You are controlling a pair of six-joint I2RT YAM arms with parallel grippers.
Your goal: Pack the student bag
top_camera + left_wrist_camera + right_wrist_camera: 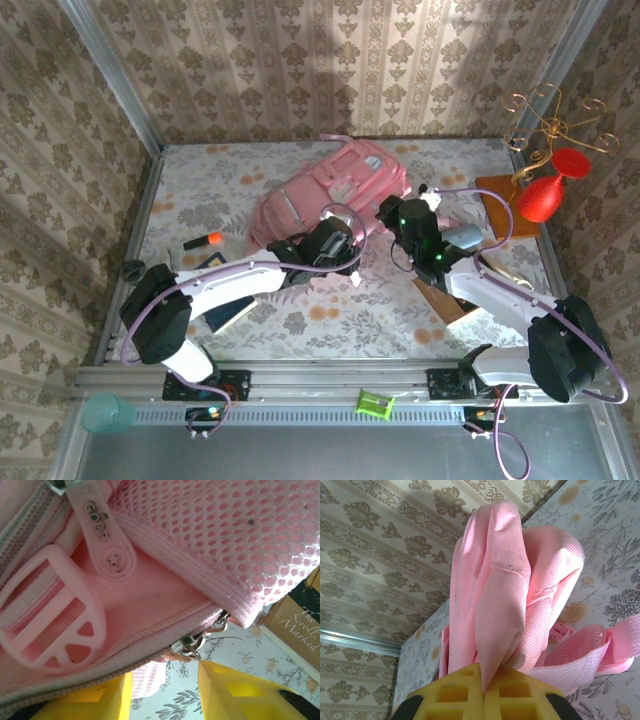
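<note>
The student bag [335, 190] is a big pink backpack lying on the floral tablecloth at the middle back. My left gripper [338, 238] is at its near edge. In the left wrist view that gripper [165, 696] is open, its yellow fingers [240, 692] just below the bag's seam and two metal zip sliders [192, 644]; only tablecloth and a bit of pink webbing lie between the jaws. A pink buckle [47, 615] and mesh pocket [225, 535] sit above. My right gripper [392, 210] is at the bag's right end, and in its wrist view the gripper [484, 680] is shut on a fold of the bag's pink fabric [500, 590].
An orange marker [205, 240] lies left of the bag. A dark book [232, 312] sits under the left arm, a brown book [295, 625] close to the right of my left gripper. At the right stand a red vase [548, 195], a gold wire stand [555, 120] and a wooden board [500, 195].
</note>
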